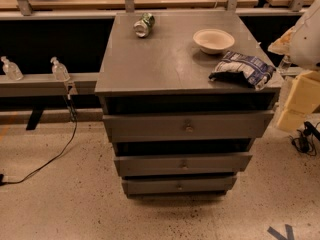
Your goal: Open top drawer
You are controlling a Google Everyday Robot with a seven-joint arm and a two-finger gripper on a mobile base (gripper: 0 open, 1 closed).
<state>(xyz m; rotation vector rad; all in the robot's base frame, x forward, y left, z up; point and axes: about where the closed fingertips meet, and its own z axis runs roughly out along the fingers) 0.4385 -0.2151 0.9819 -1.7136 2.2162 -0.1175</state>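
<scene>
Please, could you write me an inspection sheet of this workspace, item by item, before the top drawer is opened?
Surface: grey cabinet top, carrying three loose things.
Job's things: top drawer, knob at centre, nothing touching it; two narrower drawers below.
Clutter: can on its side at the back; white bowl; bag at the front right edge.
End effector: right gripper partly in view at the right edge, open.
Cables: black cable on the floor, left; more cables on the right.
Surroundings: two bottles on a left ledge.
</scene>
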